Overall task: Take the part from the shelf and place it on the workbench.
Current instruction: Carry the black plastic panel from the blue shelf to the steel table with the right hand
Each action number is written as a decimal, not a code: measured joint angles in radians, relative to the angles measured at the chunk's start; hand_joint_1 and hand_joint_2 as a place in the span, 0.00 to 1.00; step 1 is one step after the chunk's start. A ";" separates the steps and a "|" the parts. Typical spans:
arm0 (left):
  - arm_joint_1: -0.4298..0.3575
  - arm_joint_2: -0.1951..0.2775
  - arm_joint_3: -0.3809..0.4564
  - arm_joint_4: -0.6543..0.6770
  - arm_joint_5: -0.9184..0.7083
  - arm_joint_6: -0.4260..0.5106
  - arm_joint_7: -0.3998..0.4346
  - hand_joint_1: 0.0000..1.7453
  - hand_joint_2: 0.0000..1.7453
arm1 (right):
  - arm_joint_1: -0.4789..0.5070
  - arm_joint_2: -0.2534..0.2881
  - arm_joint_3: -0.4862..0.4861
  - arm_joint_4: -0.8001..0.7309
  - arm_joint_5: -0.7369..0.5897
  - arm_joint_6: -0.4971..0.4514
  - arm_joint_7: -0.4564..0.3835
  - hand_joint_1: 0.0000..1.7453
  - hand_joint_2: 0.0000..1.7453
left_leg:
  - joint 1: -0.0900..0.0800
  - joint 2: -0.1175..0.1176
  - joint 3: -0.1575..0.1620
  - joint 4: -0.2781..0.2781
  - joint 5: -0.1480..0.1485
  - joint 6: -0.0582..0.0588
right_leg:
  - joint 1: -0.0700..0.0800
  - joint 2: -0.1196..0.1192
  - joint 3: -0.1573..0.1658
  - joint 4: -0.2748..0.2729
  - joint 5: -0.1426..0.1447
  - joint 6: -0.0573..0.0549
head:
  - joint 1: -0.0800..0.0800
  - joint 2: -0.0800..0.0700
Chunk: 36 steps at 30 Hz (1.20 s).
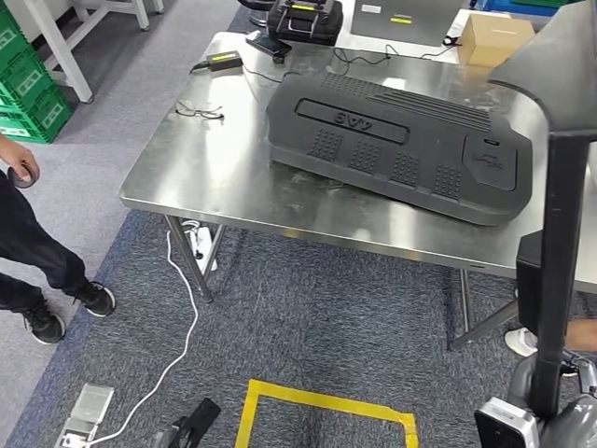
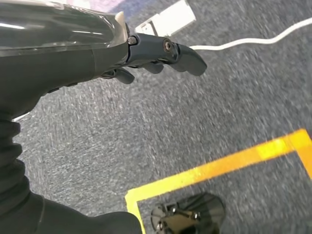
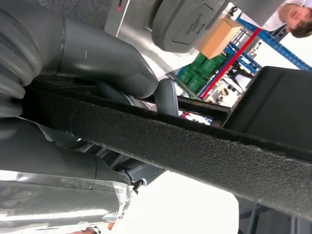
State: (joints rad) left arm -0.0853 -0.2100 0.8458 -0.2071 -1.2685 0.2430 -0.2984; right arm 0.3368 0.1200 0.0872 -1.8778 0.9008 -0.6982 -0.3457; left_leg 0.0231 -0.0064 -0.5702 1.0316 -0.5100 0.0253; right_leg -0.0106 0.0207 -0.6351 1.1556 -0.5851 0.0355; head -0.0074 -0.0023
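My right hand [image 1: 563, 411] grips a black panel part [image 1: 560, 187] that stands upright at the right edge of the head view, its top spreading wide above the table corner. In the right wrist view my thumb [image 3: 107, 56] presses on the part's felt-like edge [image 3: 176, 139]. The steel workbench [image 1: 211, 177] stands ahead of me, and a large black engine cover [image 1: 395, 140] lies on its right half. My left hand [image 2: 162, 51] hangs low over the carpet with its fingers stretched out and nothing in it; its dark fingers [image 1: 190, 425] show at the bottom of the head view.
A person [image 1: 28, 243] stands at the left holding a tape roll. Glasses [image 1: 199, 112], a power adapter [image 1: 225, 62], a black case [image 1: 306, 19] and a cardboard box [image 1: 492, 37] lie on the table. A white cable [image 1: 187, 317] and a yellow tape square [image 1: 324, 406] are on the floor.
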 joint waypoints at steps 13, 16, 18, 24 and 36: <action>0.000 0.000 -0.003 0.000 -0.018 -0.060 -0.033 0.00 1.00 | -0.001 -0.005 0.006 0.003 0.061 0.000 -0.029 1.00 1.00 | -0.004 0.015 0.008 0.010 -0.029 -0.036 | 0.007 -0.022 0.067 -0.154 0.086 -0.038 | -0.003 0.000; -0.001 0.000 -0.003 0.000 -0.018 -0.064 -0.032 0.00 1.00 | -0.001 -0.001 0.006 0.003 0.066 0.000 -0.036 1.00 1.00 | -0.004 0.014 -0.070 0.172 -0.107 -0.044 | 0.005 -0.021 0.077 -0.162 0.085 -0.052 | -0.005 0.000; 0.002 0.000 -0.003 0.000 -0.018 -0.066 -0.031 0.00 1.00 | 0.001 0.000 0.006 0.005 0.057 0.000 -0.037 1.00 1.00 | -0.004 0.014 -0.124 0.264 -0.124 -0.047 | 0.006 -0.016 0.083 -0.161 0.080 -0.054 | -0.005 0.000; 0.002 0.002 -0.003 0.000 -0.018 -0.066 -0.028 0.00 1.00 | 0.001 0.000 0.008 0.009 0.042 0.000 -0.033 1.00 1.00 | -0.007 0.010 -0.029 0.017 0.024 -0.030 | 0.010 0.000 0.107 -0.152 0.051 -0.034 | -0.005 0.000; 0.000 0.003 -0.003 0.000 -0.019 -0.064 -0.026 0.00 1.00 | -0.002 -0.021 0.039 0.020 0.035 0.000 -0.032 1.00 1.00 | -0.003 0.009 0.012 0.003 -0.012 -0.001 | -0.004 -0.015 -0.024 0.024 0.043 0.004 | -0.002 0.000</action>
State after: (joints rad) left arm -0.0856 -0.2070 0.8431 -0.2071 -1.2879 0.1789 -0.3241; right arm 0.3344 0.0991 0.1265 -1.8579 0.9362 -0.6977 -0.3777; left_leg 0.0203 0.0029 -0.5584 1.0345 -0.5220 0.0244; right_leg -0.0147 0.0062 -0.6587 1.1796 -0.5420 0.0395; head -0.0093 -0.0023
